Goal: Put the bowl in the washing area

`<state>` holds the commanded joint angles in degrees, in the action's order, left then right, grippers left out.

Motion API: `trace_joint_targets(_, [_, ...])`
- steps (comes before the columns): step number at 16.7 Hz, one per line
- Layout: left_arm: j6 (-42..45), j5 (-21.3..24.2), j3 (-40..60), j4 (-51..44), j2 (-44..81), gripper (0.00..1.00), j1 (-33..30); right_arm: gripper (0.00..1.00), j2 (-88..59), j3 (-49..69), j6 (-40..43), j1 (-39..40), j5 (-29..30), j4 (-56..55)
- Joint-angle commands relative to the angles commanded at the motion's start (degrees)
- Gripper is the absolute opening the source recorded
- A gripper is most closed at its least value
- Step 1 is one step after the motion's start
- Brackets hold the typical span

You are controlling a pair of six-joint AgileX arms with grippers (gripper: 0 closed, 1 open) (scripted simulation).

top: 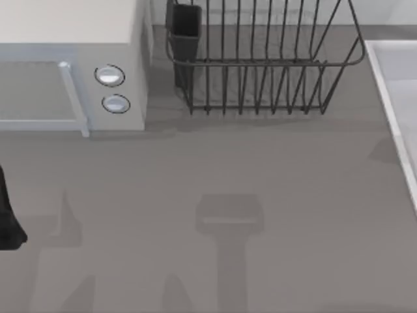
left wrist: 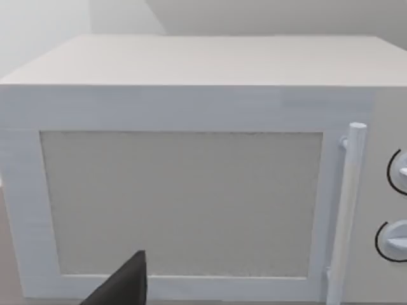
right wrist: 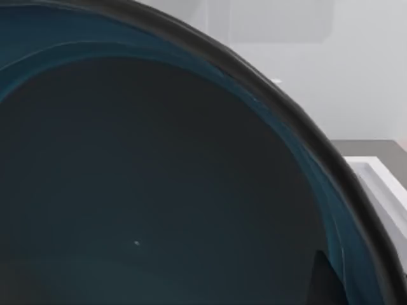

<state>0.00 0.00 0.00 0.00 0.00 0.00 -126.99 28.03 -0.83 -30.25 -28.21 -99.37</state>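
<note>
From above, the grey surface [top: 215, 169] carries a white microwave [top: 71, 65] at the far left and a dark wire dish rack [top: 260, 59] at the far middle. The washing area [top: 399, 85] shows as a pale rim at the right edge. The left arm [top: 8, 215] is only a dark shape at the left edge, parked.

In the left wrist view, the microwave door [left wrist: 181, 203] is directly in front, and one dark tip of the left end effector [left wrist: 124, 286] is seen; I cannot tell if it is open or closed.

In the right wrist view, the bowl [right wrist: 146, 178] is very close to the camera, its dark teal inside turned to the lens, with the pale washing area [right wrist: 381, 190] beyond it. The bowl seems carried by the right arm, but the grip itself is hidden, so I cannot tell its state. The risk is releasing too early: the bowl may hit the raised rim and tip outside.
</note>
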Motion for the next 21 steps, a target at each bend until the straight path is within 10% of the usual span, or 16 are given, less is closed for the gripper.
trace_joint_targets(2, [0.00, 0.00, 0.00, 0.00, 0.00, 1.00, 0.00, 0.00, 0.00, 0.00, 0.00, 0.00, 0.00, 0.00])
trace_joint_targets(15, [0.00, 0.00, 0.00, 0.00, 0.00, 1.00, 0.00, 0.98, 0.00, 0.00, 0.00, 0.00, 0.00, 0.00])
trace_joint_targets(21, [0.00, 0.00, 0.00, 0.00, 0.00, 1.00, 0.00, 1.00, 0.00, 0.00, 0.00, 0.00, 0.00, 0.00])
